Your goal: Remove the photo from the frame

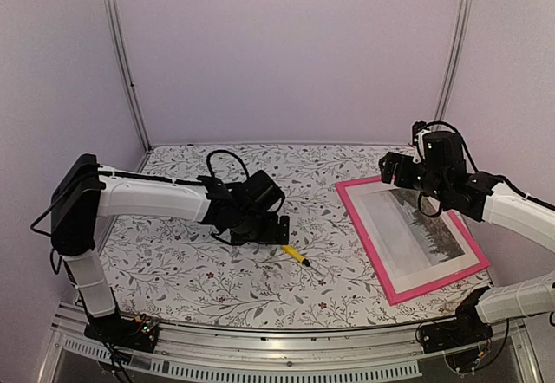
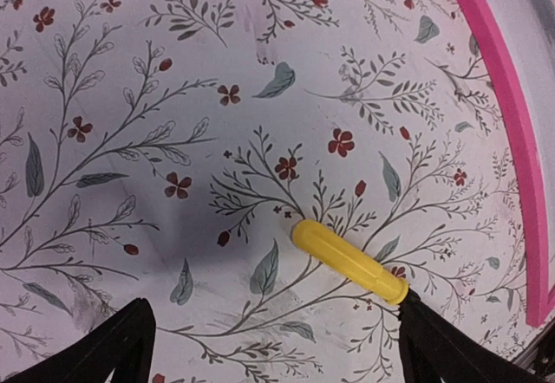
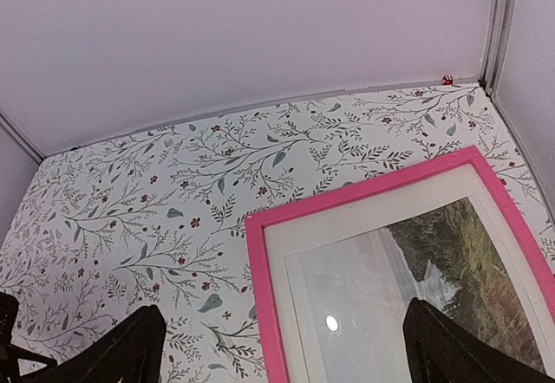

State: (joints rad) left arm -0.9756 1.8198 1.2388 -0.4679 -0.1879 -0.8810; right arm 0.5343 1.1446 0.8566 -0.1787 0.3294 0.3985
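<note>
Top external view has the frame lying flat and face up on the right side of the flowered table, with the photo sitting inside its pink border, so nothing has been taken out yet. The right gripper hangs above the frame's far left corner with its fingers spread wide and nothing between them. The left gripper is low over the middle of the table, equally wide and empty, just beside a small yellow-handled tool, well apart from the frame.

The step in hand looks like the left gripper's reach for the yellow-handled tool. A bright glint on the picture suggests a glossy or glazed front, so pinching from above would likely slip. A better approach is probably to take the pink border at a corner, lift it gently, and let the other arm steady the opposite side, keeping the fingers off the paper so it does not crease
</note>
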